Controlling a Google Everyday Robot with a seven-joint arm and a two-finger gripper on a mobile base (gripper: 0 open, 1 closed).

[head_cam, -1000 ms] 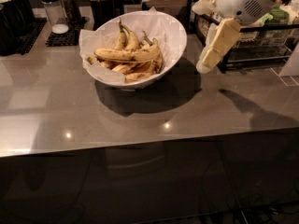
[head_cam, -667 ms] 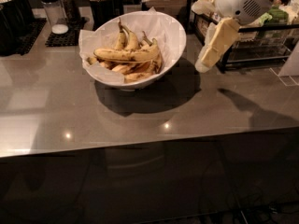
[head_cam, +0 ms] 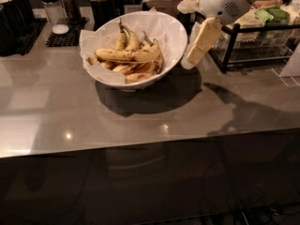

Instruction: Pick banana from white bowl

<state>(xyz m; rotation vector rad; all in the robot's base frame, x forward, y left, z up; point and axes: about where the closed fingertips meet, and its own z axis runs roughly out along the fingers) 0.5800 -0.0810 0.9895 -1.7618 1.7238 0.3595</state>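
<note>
Dim room, and a glossy grey bench [head_cam: 140, 125] fills most of the shot, with a couple of light spots bouncing off it and dark cabinetry under the front edge.

The banana [head_cam: 125, 55], the long speckled one, lies crosswise on top of the pile in the white bowl [head_cam: 171, 29]. Its thick end points toward 9 o'clock and the other end curls up toward 3. Shorter, browner bananas [head_cam: 129, 69] sit under and behind it, a couple poking up toward 12. The crinkled paper liner [head_cam: 91, 39] sticks out over the rim on the 9 o'clock side. The bowl sits toward the back of the bench, a bit left of centre.

At 3 o'clock from the bowl, just beside the rim and outside it, the pincer [head_cam: 198, 45] hangs angled down toward 7 o'clock off the white arm [head_cam: 225, 1]. It's not touching any fruit, and it's set fully open.

Past it at 3 o'clock is a black wire basket [head_cam: 232, 43]. At 10 to 11 o'clock from the bowl there are shakers [head_cam: 52, 6] on a black mat [head_cam: 63, 39].
</note>
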